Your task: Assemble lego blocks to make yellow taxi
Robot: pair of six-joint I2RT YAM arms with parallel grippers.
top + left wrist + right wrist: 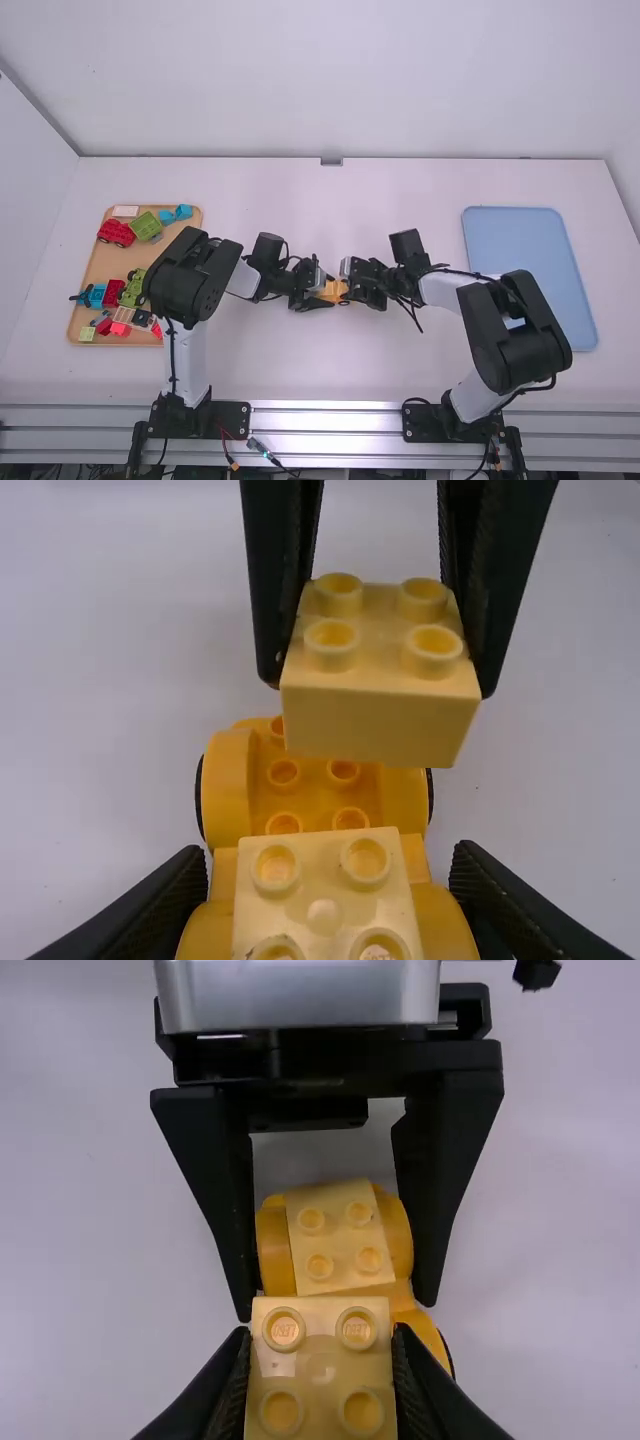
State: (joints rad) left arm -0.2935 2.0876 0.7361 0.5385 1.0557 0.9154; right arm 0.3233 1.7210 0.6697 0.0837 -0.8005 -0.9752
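Note:
In the high view my left gripper (318, 291) and my right gripper (352, 284) meet near the table's middle, with the orange-yellow car base (333, 292) between them. My left gripper (330, 858) is shut on one end of the wheeled base (312, 780), on which a pale yellow brick (323, 912) sits. Shut on another pale yellow brick (378, 705), (320, 1365) is my right gripper (321, 1336). That brick hangs above the base's studded other part, apparently not touching it. The held brick partly hides the base in both wrist views.
A wooden tray (92, 275) at the left holds red, green and blue vehicles and several loose blocks. On the right lies a blue tray (530, 250), with the right arm's elbow over its lower part.

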